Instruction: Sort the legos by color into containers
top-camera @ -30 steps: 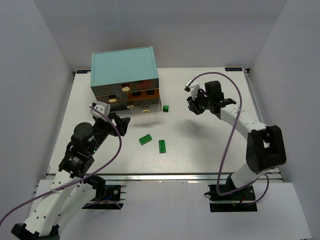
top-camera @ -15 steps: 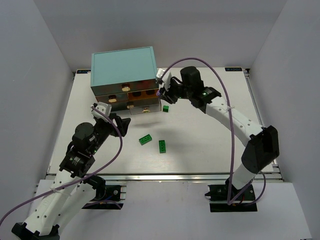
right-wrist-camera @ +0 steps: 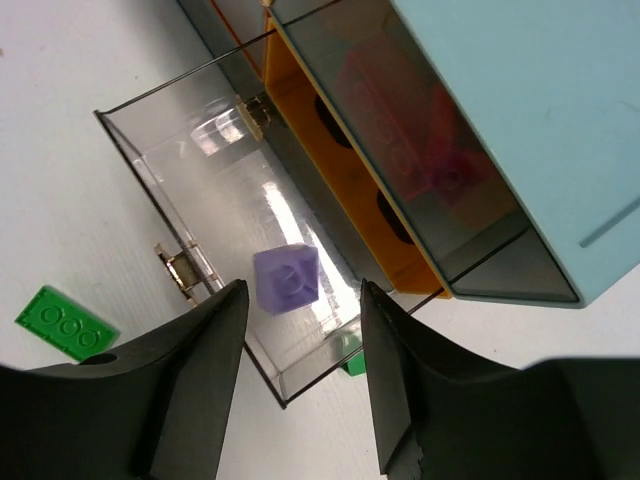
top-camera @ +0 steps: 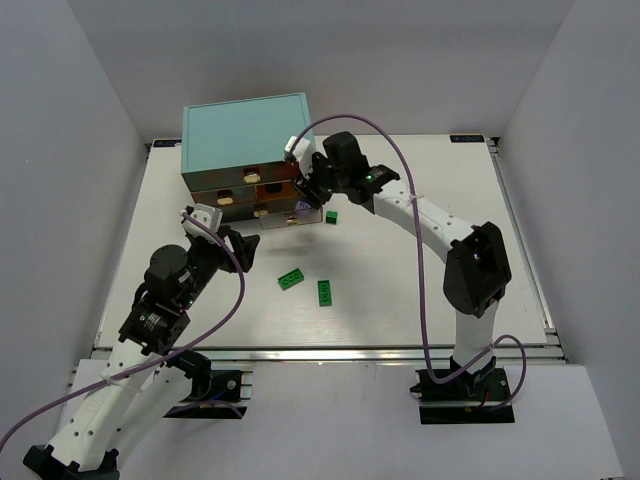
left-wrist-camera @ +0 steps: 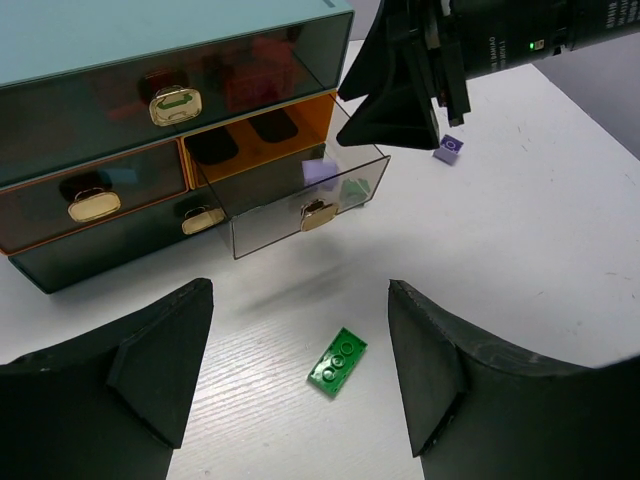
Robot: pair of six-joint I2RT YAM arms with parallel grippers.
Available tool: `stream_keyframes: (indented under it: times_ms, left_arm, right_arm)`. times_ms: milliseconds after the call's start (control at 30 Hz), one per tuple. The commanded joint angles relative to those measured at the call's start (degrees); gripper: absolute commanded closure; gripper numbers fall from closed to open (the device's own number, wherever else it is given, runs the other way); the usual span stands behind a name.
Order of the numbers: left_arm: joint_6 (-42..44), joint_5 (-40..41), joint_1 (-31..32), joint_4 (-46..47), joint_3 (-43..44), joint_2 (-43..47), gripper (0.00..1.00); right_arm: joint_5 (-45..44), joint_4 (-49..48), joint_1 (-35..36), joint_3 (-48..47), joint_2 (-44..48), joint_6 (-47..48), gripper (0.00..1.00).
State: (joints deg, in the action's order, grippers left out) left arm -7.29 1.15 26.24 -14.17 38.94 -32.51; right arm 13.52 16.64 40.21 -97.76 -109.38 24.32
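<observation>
**Top view.** The teal cabinet (top-camera: 248,130) stands toward the far left corner of the tabletop (top-camera: 420,290). One drawer (top-camera: 290,222) is pulled out toward the near edge. The right gripper (top-camera: 303,197) hangs over that drawer. The left gripper (top-camera: 238,250) hovers just in front of the cabinet. A small green lego (top-camera: 331,216) sits just beside the drawer's right end. A long green lego (top-camera: 291,279) and a second long green lego (top-camera: 325,292) lie mid-tabletop, well apart from the right gripper.

**Left wrist.** The left gripper (left-wrist-camera: 300,295) stands wide with nothing in it. The long green lego (left-wrist-camera: 338,361) lies on the tabletop just ahead, between its fingers. A lavender lego (left-wrist-camera: 449,147) shows just under the right gripper (left-wrist-camera: 395,118).

**Right wrist.** The right gripper (right-wrist-camera: 300,292) is parted. The lavender lego (right-wrist-camera: 287,279) is between its fingers, touching neither, over the inside of the drawer (right-wrist-camera: 150,150). I cannot tell whether it is dropping or already on the drawer floor.

**Handling.** These pieces look light, stiff and smooth. They are likely to skid or squirt out of a pinch, so each is best taken across two flat opposite sides, with the studs facing up.
</observation>
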Motion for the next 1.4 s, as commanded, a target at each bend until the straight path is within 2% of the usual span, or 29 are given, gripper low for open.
stream_keyframes:
  times_ms: [0,200,300,333,433,533,600,633,700,733,767,833,1000,1133,1367]
  left_arm:
    - [0.6,0.6,-0.3,0.5,-0.3,0.7,0.19]
    - [0.7,0.1,-0.3,0.6,-0.1,0.8,0.19]
    - [0.7,-0.3,-0.3,0.7,-0.2,1.0,0.19]
    - [0.5,-0.4,-0.3,0.7,-0.2,1.1,0.19]
    - [0.3,-0.5,-0.3,0.8,-0.2,1.1,0.19]
    - [0.3,-1.0,-0.3,0.9,-0.2,1.0,0.19]
    - [0.2,-1.1,-0.3,0.9,-0.2,1.0,0.19]
    - [0.1,-1.1,-0.3,1.0,-0.2,1.0,0.19]
    - [0.2,-1.1,-0.3,1.0,-0.2,1.0,0.19]
    - [0.1,-1.1,-0.3,1.0,-0.2,1.0,0.19]
    - [0.1,-1.1,-0.3,0.9,-0.2,1.0,0.19]
    - [0.1,-1.1,-0.3,1.0,-0.3,1.0,0.19]
    - [0.2,-1.1,-0.3,0.9,-0.3,0.7,0.19]
    - [0.2,-1.1,-0.3,1.0,-0.4,0.3,0.19]
    - [0.3,-1.1,-0.3,1.0,-0.2,-0.3,0.19]
  right_arm:
    - [-1.6,-0.6,0.1,-3.8,0.0,-2.2,0.45]
    - [-2.2,-1.8,-0.4,0.7,4.1,-4.2,0.47]
    - [-5.7,-6.3,-2.1,9.4,10.5,-8.2,0.60]
    - [-9.1,-7.8,-2.3,11.8,13.9,-11.2,0.75]
    - [-12.5,-11.1,-5.6,19.6,18.8,-14.6,0.95]
    - [-13.0,-9.9,-10.4,23.6,20.4,-18.6,0.96]
    - [-12.7,-8.5,-13.3,24.6,19.9,-20.7,0.90]
    - [-12.4,-7.8,-16.0,25.1,18.8,-21.3,0.72]
    - [-11.3,-6.6,-17.5,25.1,17.1,-21.3,0.43]
    - [-10.0,-6.2,-20.0,24.9,15.1,-21.2,0.23]
    - [-9.9,-5.7,-20.7,23.9,13.9,-21.2,0.15]
    - [-9.2,-5.0,-23.1,22.6,10.4,-20.5,0.11]
    - [-6.1,-3.6,-26.8,17.9,1.8,-14.8,0.11]
    - [-4.6,-1.8,-27.3,15.6,-2.9,-6.7,0.11]
    - [-3.1,-1.3,-27.4,12.2,-8.2,-3.1,0.14]
